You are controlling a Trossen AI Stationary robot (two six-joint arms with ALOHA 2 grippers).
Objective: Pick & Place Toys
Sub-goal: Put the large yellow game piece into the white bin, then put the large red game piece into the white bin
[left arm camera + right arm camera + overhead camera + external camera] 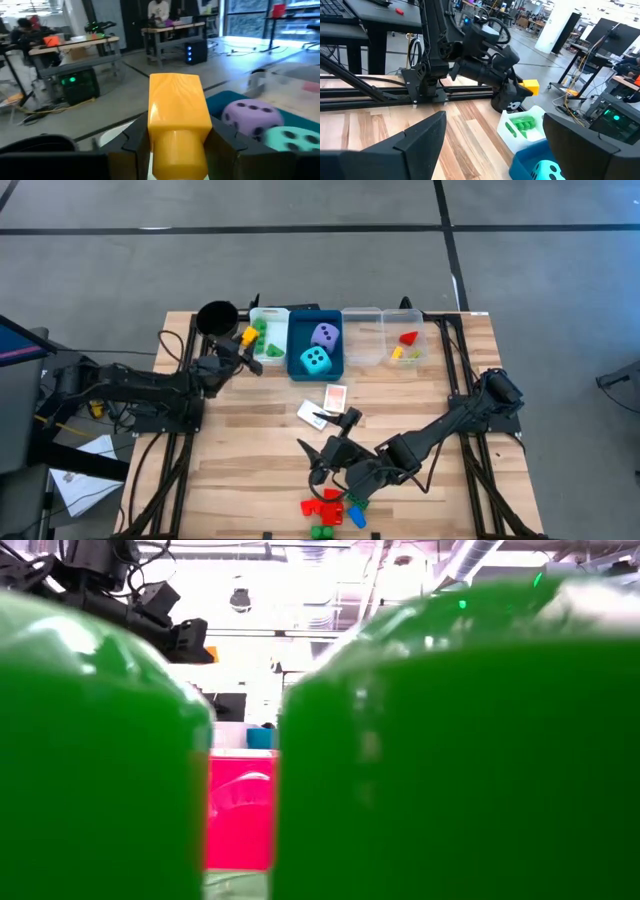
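Note:
My left gripper [245,340] is shut on a yellow brick [177,117], held up at the white tray's [268,345] left edge, next to the black cup [217,315]. Green bricks [522,125] lie in that white tray. In the blue tray [300,365] sit a lavender die [325,334] and a cyan die [316,360]. Two card packs [336,396] [313,415] lie flat at mid-table. My right gripper [312,460] stands open above the table, just beyond a cluster of red, green and blue bricks [325,508] at the near edge. My left gripper pinches the yellow brick's two opposite sides [155,142] between its two fingers [134,145]. The fingers lie level and come from the table's left. The brick's free end [175,87] sticks out past the fingertips. It is lifted clear of the table.
Two clear trays [362,330] [420,352] at the far right hold a red brick [408,337] and yellow bricks [397,353]. Green bricks [450,760] right in front of the low camera fill its view, with a red one [240,810] between them. Bare wood lies at the near left.

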